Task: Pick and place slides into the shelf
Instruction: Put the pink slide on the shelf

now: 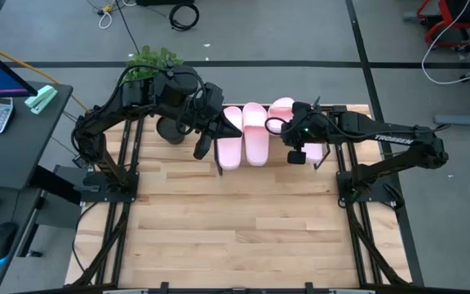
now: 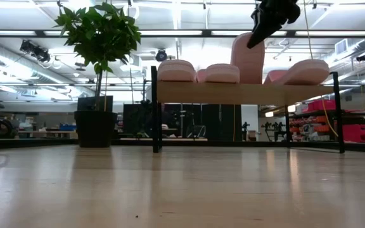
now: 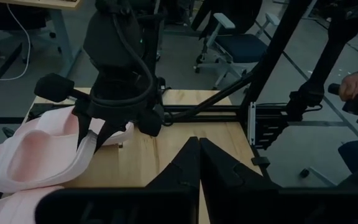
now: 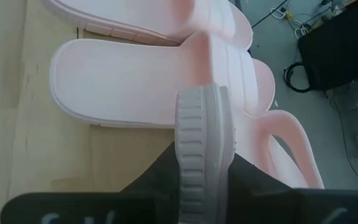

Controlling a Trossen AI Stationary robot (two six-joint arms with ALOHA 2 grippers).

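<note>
Right gripper (image 1: 300,140) clamped on the edge of one upright slide (image 2: 248,58) above the shelf (image 2: 246,94); other slides (image 1: 255,131) lie on it; left gripper (image 1: 205,144), jaws together, beside them.

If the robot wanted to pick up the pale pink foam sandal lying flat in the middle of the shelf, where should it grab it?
Probably the heel edge of that pale pink foam slide sandal, pinched from above on the table side. The sole there is thin, flat and bare, while the wide strap covers the far end.
</note>
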